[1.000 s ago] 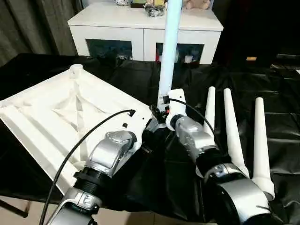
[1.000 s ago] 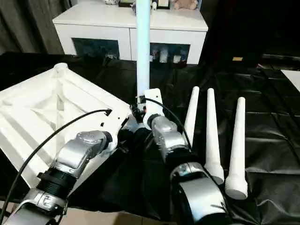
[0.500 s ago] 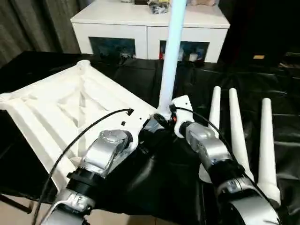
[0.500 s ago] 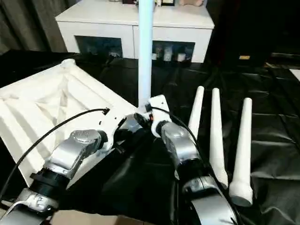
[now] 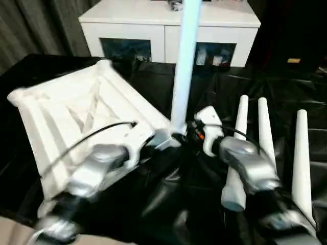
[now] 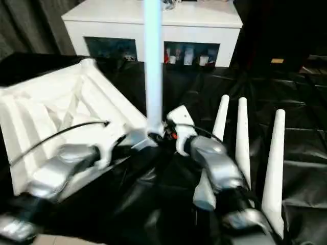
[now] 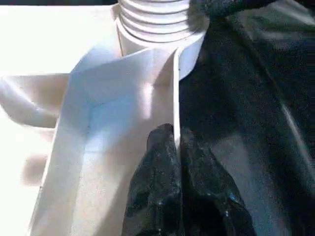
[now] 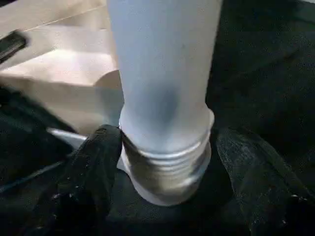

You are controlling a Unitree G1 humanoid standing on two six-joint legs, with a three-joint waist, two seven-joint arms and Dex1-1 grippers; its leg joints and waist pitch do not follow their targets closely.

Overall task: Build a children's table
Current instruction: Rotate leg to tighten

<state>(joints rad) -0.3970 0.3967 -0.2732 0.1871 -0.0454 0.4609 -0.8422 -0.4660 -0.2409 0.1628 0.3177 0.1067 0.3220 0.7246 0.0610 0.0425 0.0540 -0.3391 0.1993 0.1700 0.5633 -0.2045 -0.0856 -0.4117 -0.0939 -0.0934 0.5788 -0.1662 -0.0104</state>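
Turned further clockwise than a second ago, the tabletop [image 5: 76,109] rests in my left pincer [image 7: 174,142], pinched on its rim. My right pincer [image 8: 165,162] stands spread around the upright leg [image 5: 184,61] at its threaded base. Three spare legs [image 5: 265,138] lie on the worktop [image 5: 286,87].

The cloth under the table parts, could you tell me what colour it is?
Black and glossy, the cloth shows best in the left eye view.
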